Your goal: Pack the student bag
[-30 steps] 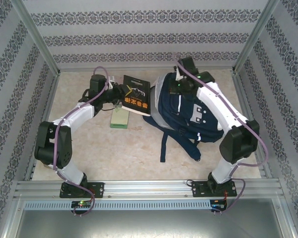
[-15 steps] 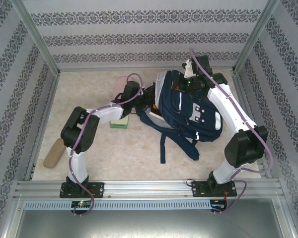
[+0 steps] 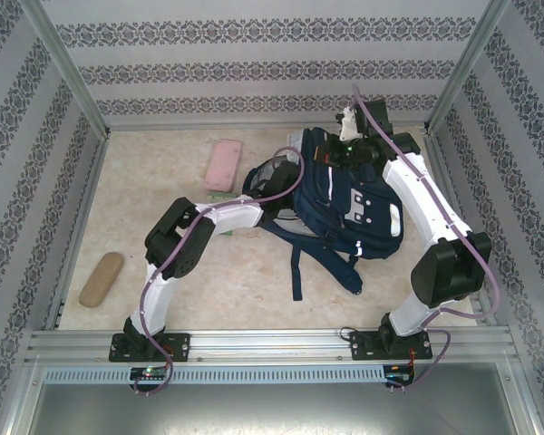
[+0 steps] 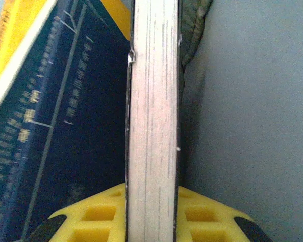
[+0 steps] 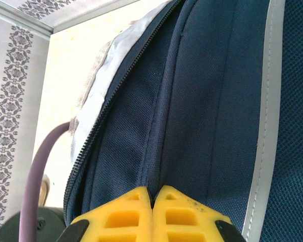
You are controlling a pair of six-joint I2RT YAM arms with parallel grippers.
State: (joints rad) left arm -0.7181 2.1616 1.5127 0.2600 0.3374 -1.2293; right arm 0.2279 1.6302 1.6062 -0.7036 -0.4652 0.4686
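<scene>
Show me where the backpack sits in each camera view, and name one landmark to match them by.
Top view: backpack, right of centre, between both arms.
Left wrist: probably its grey lining, right of the gripped book.
Right wrist: its navy fabric, centre and right, pinched by the right gripper.
Shared landmark: grey lining at the open mouth.

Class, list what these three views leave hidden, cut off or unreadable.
1. Top view: left claw, hidden inside the bag.
2. Left wrist view: print on the dark cover beside the book, too blurred; the book's faces, turned edge-on.
3. Right wrist view: bag's contents, hidden by its own fabric.
</scene>
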